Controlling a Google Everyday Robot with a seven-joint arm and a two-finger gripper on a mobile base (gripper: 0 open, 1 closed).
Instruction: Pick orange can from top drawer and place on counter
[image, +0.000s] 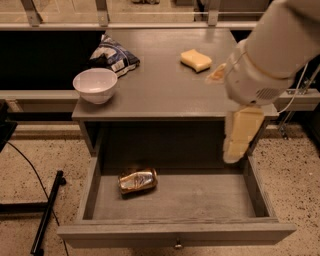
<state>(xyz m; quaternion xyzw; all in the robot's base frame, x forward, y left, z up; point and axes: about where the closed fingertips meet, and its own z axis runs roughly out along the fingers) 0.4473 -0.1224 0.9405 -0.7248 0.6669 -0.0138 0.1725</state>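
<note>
Camera view is showing the top drawer (150, 234) pulled open, the orange can (137, 180) lying on its side at the left of its floor. Its long axis is running left-right, nearly parallel to the drawer front. The gripper (235, 152) is hanging over the drawer's right side, well apart from the can; the jaws are apart. Reaching across, it is risking clipping the desk (160, 85) edge or setting the dented can rolling.

no legible text on orange can (137, 180) or bag (114, 56), claw (233, 156) above top drawer (175, 233)
</note>
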